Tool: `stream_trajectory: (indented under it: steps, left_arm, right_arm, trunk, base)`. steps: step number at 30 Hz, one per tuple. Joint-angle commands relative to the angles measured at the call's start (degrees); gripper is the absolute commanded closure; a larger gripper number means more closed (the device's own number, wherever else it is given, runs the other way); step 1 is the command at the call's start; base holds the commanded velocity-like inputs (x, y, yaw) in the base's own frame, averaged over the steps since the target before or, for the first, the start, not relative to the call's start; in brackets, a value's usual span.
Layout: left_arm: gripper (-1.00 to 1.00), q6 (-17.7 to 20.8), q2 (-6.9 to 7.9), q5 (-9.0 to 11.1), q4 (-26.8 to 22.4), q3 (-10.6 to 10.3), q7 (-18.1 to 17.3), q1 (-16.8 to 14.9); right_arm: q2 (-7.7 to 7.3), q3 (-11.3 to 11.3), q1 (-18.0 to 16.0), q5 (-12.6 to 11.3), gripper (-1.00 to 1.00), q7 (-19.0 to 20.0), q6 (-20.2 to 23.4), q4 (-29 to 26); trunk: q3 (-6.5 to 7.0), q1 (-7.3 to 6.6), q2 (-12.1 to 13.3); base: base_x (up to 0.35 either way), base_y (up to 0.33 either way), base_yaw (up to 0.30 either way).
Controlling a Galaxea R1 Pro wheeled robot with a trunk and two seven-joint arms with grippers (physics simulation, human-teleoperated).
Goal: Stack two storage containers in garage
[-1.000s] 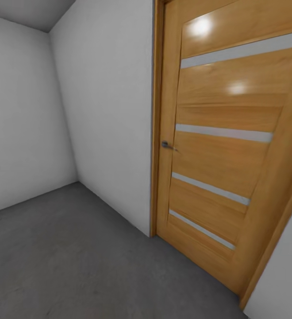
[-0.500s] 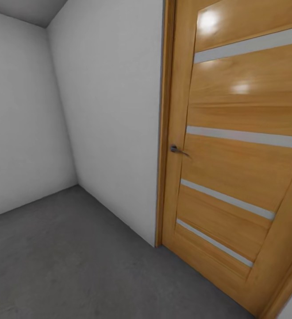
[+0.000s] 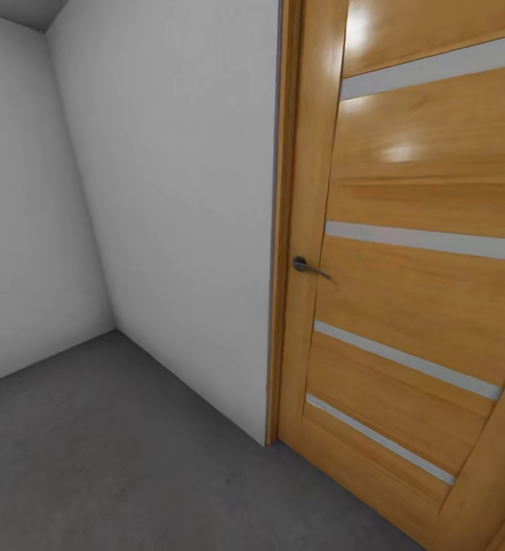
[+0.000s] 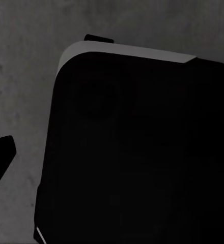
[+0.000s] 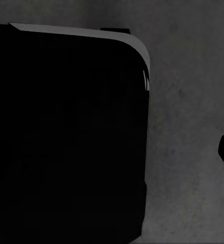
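Robot base (image 4: 142, 152) is a big matte-black slab with rounded corners and a thin light-grey bevel along one edge. A small black tab juts past that edge. Same black body (image 5: 66, 137) and grey rim on the other side.

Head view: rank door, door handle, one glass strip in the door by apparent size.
1. Wooden door, cut off by the frame edge, largest by far.
2. Glass strip, a thin band across it.
3. Door handle, smallest.
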Motion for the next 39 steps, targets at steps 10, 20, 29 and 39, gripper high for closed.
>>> stream_trajectory:
  steps: [10,20,29,39]
  left_arm:
    - [-1.0,-0.3,0.01,0.27,-0.03,0.19,0.0,0.02]
    - [-1.0,-0.31,0.09,1.52,-0.03,0.16,0.0,0.01]
    - [-1.0,-0.39,0.1,4.06,-0.03,0.15,-0.01,0.01]
    - [-1.0,-0.47,0.02,4.14,-0.03,0.14,0.0,0.02]
  right_arm:
    - [0.0,0.03,-0.02,0.07,-1.0,-0.05,-0.21,0.03]
    - [0.0,0.03,-0.02,0.07,-1.0,-0.05,-0.21,0.03]
    - [0.0,0.03,-0.02,0.07,-1.0,-0.05,-0.18,0.03]
    - [0.0,0.03,-0.02,0.07,-1.0,0.04,-0.13,0.03]
  trunk:
    - [-0.04,0.04,-0.02]
    - [-0.04,0.04,-0.02]
    - [-0.04,0.04,-0.02]
    - [-0.04,0.04,-0.02]
  base:
    - [0.195,0.057,-0.249]
    - [0.005,0.001,-0.251]
    - [0.0,0.0,-0.26]
    - [0.0,0.0,-0.288]
